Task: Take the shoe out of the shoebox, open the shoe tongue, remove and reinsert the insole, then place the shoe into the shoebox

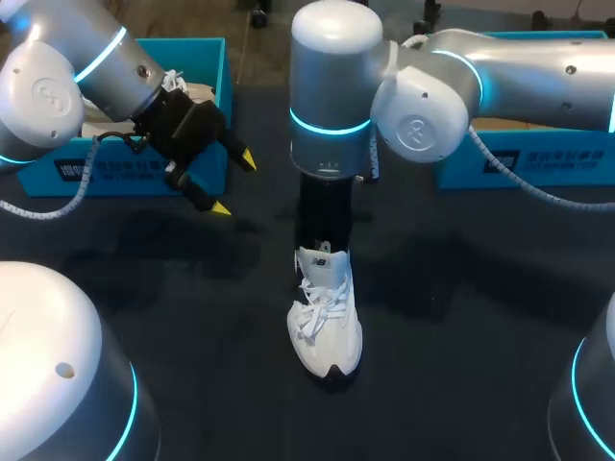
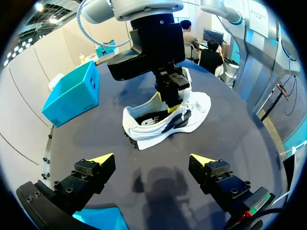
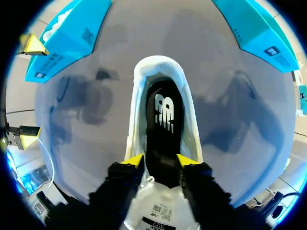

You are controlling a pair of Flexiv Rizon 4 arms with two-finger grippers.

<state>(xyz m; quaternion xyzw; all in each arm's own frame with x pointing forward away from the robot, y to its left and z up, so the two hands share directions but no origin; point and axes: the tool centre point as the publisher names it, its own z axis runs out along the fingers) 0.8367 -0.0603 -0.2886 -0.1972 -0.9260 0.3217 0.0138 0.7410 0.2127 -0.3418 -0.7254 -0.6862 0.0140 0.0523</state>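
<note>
A white shoe (image 1: 325, 322) stands upright on the dark table's middle, toe toward me. My right gripper (image 1: 322, 252) comes straight down into its mouth. In the right wrist view its yellow tips (image 3: 159, 161) stand apart at the front of the opening, with the black insole (image 3: 163, 112) showing between and ahead of them. The white tongue (image 3: 158, 208) stands up in front of the fingers. My left gripper (image 1: 233, 184) hangs open and empty above the table, left of the shoe. From the left wrist view its tips (image 2: 151, 160) face the shoe (image 2: 165, 120) side-on, well short of it.
A blue shoebox (image 1: 207, 72) stands at the back left behind my left arm, with white things inside. A second blue box (image 1: 519, 158) stands at the back right under my right arm. The dark tabletop (image 1: 461, 317) stretches around the shoe.
</note>
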